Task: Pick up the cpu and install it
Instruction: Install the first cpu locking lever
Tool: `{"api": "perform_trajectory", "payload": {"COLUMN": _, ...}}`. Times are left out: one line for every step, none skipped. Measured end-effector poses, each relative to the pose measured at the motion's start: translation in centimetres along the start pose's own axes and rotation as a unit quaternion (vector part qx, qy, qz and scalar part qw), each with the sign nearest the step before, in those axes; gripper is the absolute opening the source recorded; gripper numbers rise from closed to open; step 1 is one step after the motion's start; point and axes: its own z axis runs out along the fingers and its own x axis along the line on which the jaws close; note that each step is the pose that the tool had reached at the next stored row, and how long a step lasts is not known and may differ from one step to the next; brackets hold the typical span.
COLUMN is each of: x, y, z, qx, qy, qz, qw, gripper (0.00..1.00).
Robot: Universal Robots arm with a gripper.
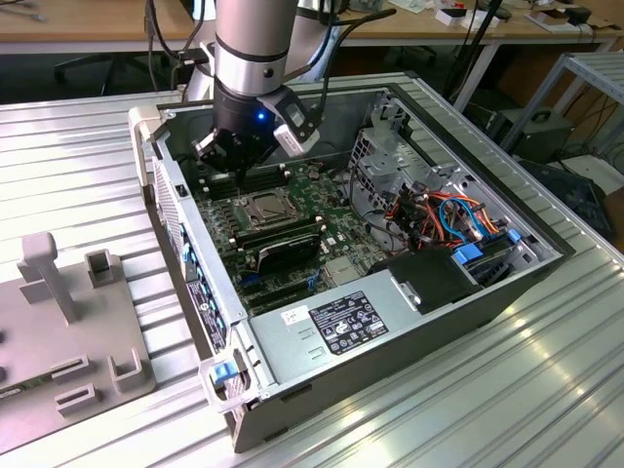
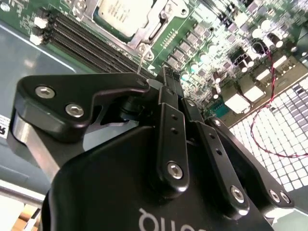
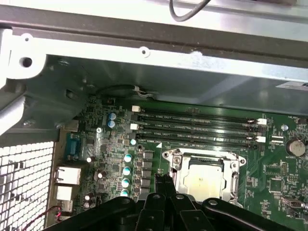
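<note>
One claw [image 3: 163,180] (fingers together), one seated cpu [image 3: 206,175]

The cpu [image 3: 202,179] sits flat in the motherboard socket, pale silver-grey top facing up, framed by the metal bracket, lower centre-right in the first wrist view. In the second wrist view it's at the top centre [image 2: 121,15], lying level. In the exterior view it's a small dull square [image 1: 265,207], centre-left
</note>
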Motion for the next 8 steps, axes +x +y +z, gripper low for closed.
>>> {"api": "perform_trajectory", "payload": {"x": 0.07, "y": 0.01, "z": 0.0, "qx": -0.0037, "qy": -0.0004, "qz": 0.0, "qw": 0.99999, "gripper": 0.11}}
{"api": "perform_trajectory", "payload": {"x": 0.1, "y": 0.02, "z": 0.0, "qx": -0.0071, "qy": -0.0007, "qz": 0.0, "qw": 0.99997, "gripper": 0.11}}
{"api": "perform_trajectory", "payload": {"x": 0.12, "y": 0.03, "z": 0.0, "qx": -0.0133, "qy": -0.0013, "qz": 0.0, "qw": 0.99991, "gripper": 0.11}}
{"api": "perform_trajectory", "payload": {"x": 0.12, "y": 0.04, "z": 0.0, "qx": -0.0171, "qy": -0.0016, "qz": 0.001, "qw": 0.99985, "gripper": 0.11}}
{"api": "perform_trajectory", "payload": {"x": 0.12, "y": 0.05, "z": 0.01, "qx": -0.0207, "qy": -0.002, "qz": 0.001, "qw": 0.99978, "gripper": 0.11}}
{"api": "perform_trajectory", "payload": {"x": 0.11, "y": 0.07, "z": 0.01, "qx": -0.0246, "qy": -0.0024, "qz": 0.001, "qw": 0.99969, "gripper": 0.11}}
{"api": "perform_trajectory", "payload": {"x": 0.11, "y": 0.08, "z": 0.02, "qx": -0.0279, "qy": -0.0027, "qz": 0.001, "qw": 0.99961, "gripper": 0.11}}
{"api": "perform_trajectory", "payload": {"x": 0.11, "y": 0.11, "z": 0.02, "qx": -0.031, "qy": -0.003, "qz": 0.001, "qw": 0.99951, "gripper": 0.11}}
